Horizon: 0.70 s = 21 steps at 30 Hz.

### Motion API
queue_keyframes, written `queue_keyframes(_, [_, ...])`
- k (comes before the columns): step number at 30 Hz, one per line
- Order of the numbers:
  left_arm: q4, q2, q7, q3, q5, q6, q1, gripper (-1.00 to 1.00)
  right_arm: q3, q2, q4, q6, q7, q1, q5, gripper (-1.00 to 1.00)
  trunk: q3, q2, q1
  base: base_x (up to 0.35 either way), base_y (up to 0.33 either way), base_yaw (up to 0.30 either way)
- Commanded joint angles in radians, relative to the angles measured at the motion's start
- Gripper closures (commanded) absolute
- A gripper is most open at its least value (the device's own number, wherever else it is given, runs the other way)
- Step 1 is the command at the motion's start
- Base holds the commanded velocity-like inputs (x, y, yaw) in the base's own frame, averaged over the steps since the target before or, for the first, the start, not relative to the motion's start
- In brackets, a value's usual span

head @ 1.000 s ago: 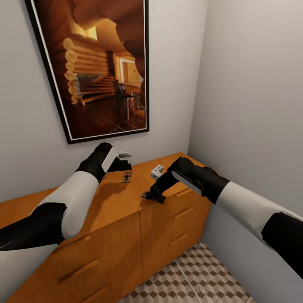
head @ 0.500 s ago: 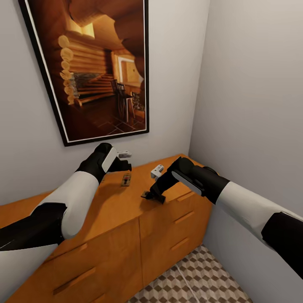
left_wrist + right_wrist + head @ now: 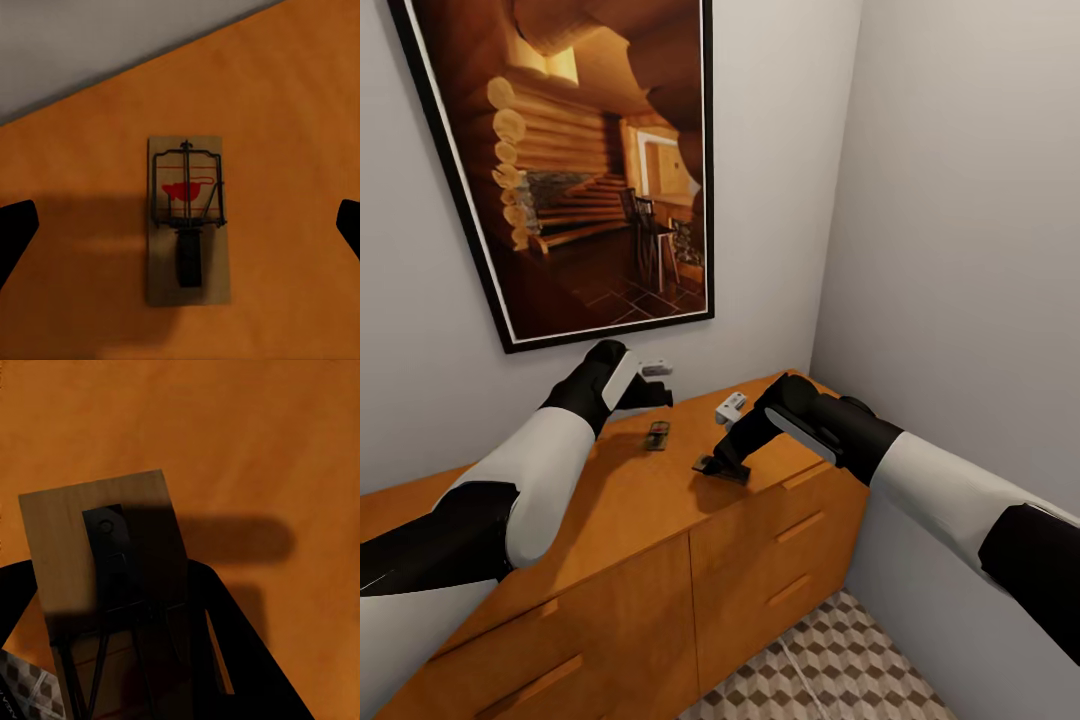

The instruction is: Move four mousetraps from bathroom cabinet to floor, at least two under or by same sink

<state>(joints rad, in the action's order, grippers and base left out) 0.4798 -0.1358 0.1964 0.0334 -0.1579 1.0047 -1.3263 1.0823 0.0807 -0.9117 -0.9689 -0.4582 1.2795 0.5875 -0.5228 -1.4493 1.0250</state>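
Observation:
One mousetrap [image 3: 656, 435] lies flat on top of the orange-brown cabinet [image 3: 630, 500], a tan board with dark wire and a red mark [image 3: 187, 217]. My left gripper [image 3: 652, 396] hovers just above it, open, its dark fingertips [image 3: 15, 232] wide on either side of the board. My right gripper [image 3: 716, 467] is shut on a second mousetrap [image 3: 90, 547], held just above the cabinet top near its front edge. The bathroom floor [image 3: 810, 680] with its cube-pattern tiles shows below the cabinet. The sink is out of view.
A large framed picture [image 3: 590, 170] hangs on the wall behind the cabinet. A grey side wall [image 3: 960, 250] closes the corner at the right, close to my right arm. The cabinet's drawer fronts with bar handles [image 3: 800, 527] face me.
The whole head view has shifted, so the camera moved: the picture slid left and the cabinet sits lower. Both grippers hold their states, the right one now farther in over the cabinet top.

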Motion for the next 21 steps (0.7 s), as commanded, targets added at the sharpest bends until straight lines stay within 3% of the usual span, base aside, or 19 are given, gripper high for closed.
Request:
queue_keyframes(1, [-0.002, -0.001, 0.01, 0.003, -0.01, 0.003, -0.001, -1.0, 0.002, 0.001, -0.001, -0.001, -0.007, 0.001, -0.006, 1.0, -0.001, -0.001, 0.0, 0.0, 0.0, 0.0])
queue_keyframes(11, [-0.083, 0.005, 0.011, 0.003, -0.008, -0.032, -0.001, -1.0, 0.003, 0.001, 0.0, -0.001, -0.006, 0.001, -0.006, 1.0, -0.001, -0.001, 0.0, 0.0, 0.0, 0.0])
queue_keyframes(21, [-0.103, 0.008, 0.011, 0.003, -0.007, -0.042, -0.001, -1.0, 0.003, 0.001, -0.001, -0.001, -0.006, 0.001, -0.008, 1.0, -0.001, -0.001, 0.0, 0.0, 0.0, 0.0])
